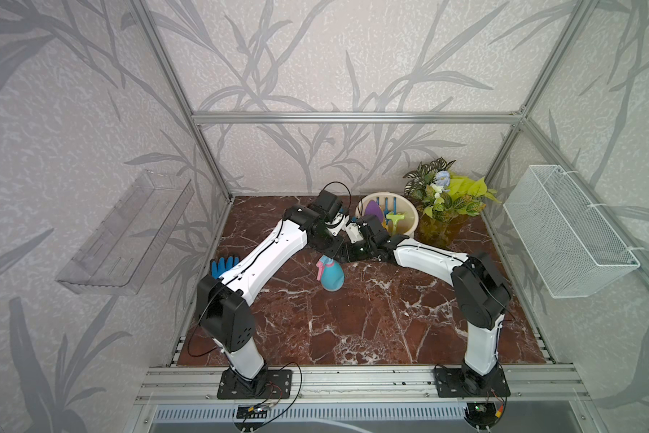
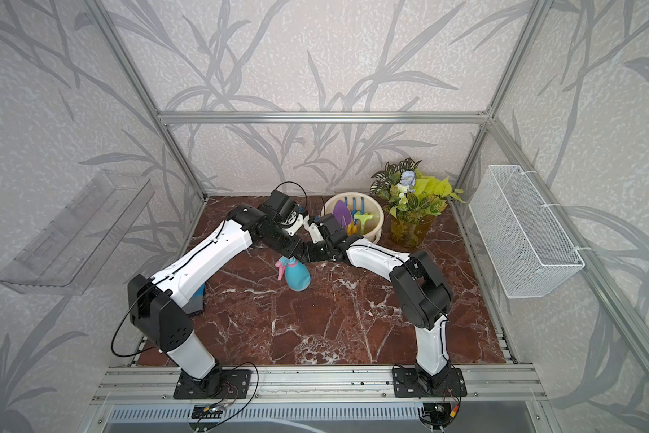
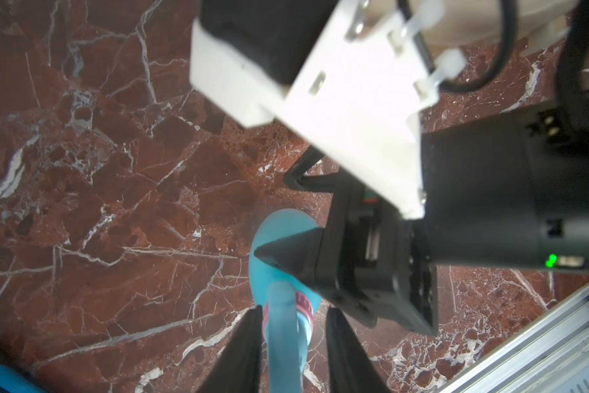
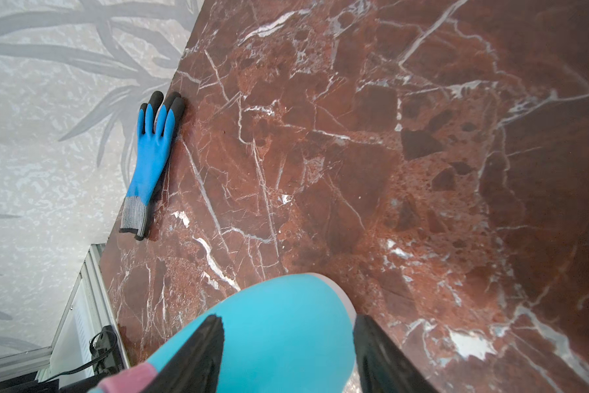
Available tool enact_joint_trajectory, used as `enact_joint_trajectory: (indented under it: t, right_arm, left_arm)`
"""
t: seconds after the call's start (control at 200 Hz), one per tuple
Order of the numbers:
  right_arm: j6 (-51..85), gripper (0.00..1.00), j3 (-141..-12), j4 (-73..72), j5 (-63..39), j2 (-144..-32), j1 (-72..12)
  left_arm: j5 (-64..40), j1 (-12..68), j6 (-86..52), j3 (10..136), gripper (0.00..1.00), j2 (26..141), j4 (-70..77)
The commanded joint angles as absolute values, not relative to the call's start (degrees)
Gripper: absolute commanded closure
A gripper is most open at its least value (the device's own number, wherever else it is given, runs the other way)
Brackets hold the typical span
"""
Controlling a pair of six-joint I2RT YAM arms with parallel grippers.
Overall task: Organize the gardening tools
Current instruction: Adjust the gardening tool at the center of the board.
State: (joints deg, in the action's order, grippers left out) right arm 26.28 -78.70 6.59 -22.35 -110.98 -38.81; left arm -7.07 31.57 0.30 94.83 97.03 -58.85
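One spray bottle (image 1: 331, 275) sits near the middle of the worktop (image 1: 352, 330), crowded by both arms. The right fingers (image 4: 197, 357) grasp its round body. The left fingers (image 3: 242, 350) straddle its sprayer head, released, with a gap on one side.

Behind it, one cream bucket (image 1: 409, 228) shows three tools: purple trowel (image 1: 373, 210), blue fork (image 1: 385, 204) and green rake (image 1: 394, 219). One potted plant (image 1: 442, 202) stands beside it. One blue glove (image 1: 223, 265) lies half under the left arm.

The surface is red-brown veined marble and the walls are grey with a leaf pattern. They carry one clear shelf (image 1: 124, 240) and one wire basket (image 1: 570, 232).

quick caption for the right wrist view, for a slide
Right wrist view: the right gripper clasps the light-blue spray bottle; a blue glove lies at the edge of the marble table.
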Motion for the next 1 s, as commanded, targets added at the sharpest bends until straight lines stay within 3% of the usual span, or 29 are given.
enact_joint_trajectory:
  t: [0.0, 0.25, 0.65, 0.995]
  right_arm:
    - [25.0, 0.35, -79.6, 7.6, -21.5, -110.6, -39.0]
    - [24.6, 0.33, -79.2, 7.2, -18.4, -108.9, -39.0]
    - [19.9, 0.25, -78.9, 10.3, -8.8, -101.2, -38.4]
    - [17.9, 0.23, -78.8, 11.9, -8.1, -93.9, -36.3]
  left_arm:
    - [-6.8, 32.0, 0.5, 97.6, 0.61, 97.1, -57.2]
    - [-4.7, 32.0, 0.4, 98.1, 0.52, 96.1, -57.3]
    - [0.7, 31.8, -2.0, 97.5, 0.31, 89.7, -52.9]
    - [5.3, 31.0, -4.8, 94.4, 0.19, 85.5, -48.7]
